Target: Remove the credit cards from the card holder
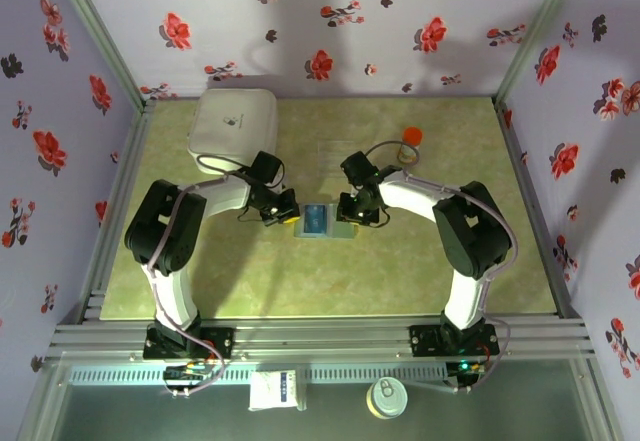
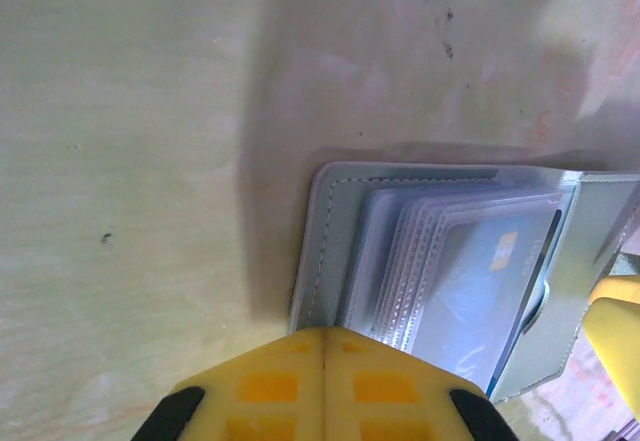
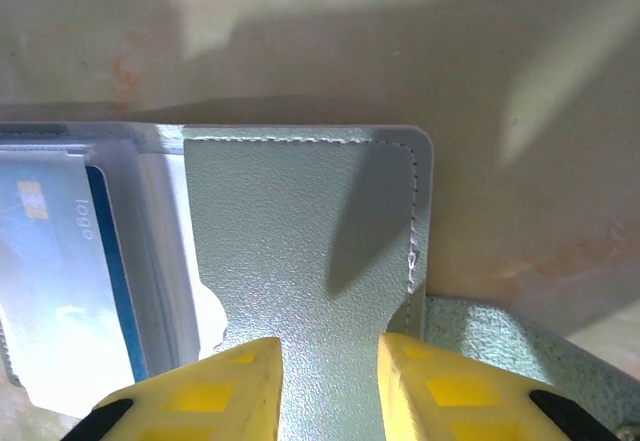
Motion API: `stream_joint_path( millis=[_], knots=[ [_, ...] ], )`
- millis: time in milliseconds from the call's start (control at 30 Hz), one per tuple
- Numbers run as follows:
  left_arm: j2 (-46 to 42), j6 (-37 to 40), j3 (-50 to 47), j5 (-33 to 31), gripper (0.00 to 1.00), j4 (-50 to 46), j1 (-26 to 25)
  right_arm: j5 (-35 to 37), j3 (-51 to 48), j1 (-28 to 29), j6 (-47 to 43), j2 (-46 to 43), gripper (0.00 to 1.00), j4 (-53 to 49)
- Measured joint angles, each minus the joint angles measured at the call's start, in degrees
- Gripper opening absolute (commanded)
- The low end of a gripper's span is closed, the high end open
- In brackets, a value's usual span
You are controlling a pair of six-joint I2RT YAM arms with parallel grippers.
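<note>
The card holder point(image 3: 300, 231) lies open on the desk point(image 2: 120, 161). The left hand point(image 2: 322, 336), pressed together, sits at the holder's left edge. The right hand point(image 3: 330, 351), partly spread, straddles its right panel. The sleeved blue card point(image 2: 480, 281) lies between them, its long axis parallel to the fold.

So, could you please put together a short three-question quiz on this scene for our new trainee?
1. True or false: the blue-teal plastic credit card sits inside the open grey-blue folding card holder.
2. The yellow fingers of the left gripper are: A wide apart; B pressed together; C wrapped around a can.
3. Fill in: the big white rounded box stands at the far-____ corner of the table.
Key: 1 true; 2 B; 3 left.
</note>
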Motion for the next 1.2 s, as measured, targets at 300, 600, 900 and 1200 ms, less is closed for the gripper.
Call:
stream_joint_path(
  millis=[300, 600, 900, 1200],
  knots=[
    [-0.6, 0.0, 0.0, -0.2, 0.03, -0.3, 0.0, 0.2, -0.1, 0.0, 0.2, -1.0, 0.32, 0.9],
    [-2.8, 0.0, 0.2, 0.0, 0.03, -0.4, -0.8, -3.8, -3.9, 0.3, 4.0, -2.6, 0.34, 9.1],
    [-2.5, 1.1, 2.1, 2.4, 0.03, -0.4, -2.6, -9.2, -5.8, 0.6, 7.6, -2.4, 0.33, 17.4],
    [-0.9, 2.2, 2.1, 1.6, 0.03, -1.6, -2.6, -11.8, -5.8, 1.1, 9.0, 0.2, 0.32, 20.6]
  ],
)
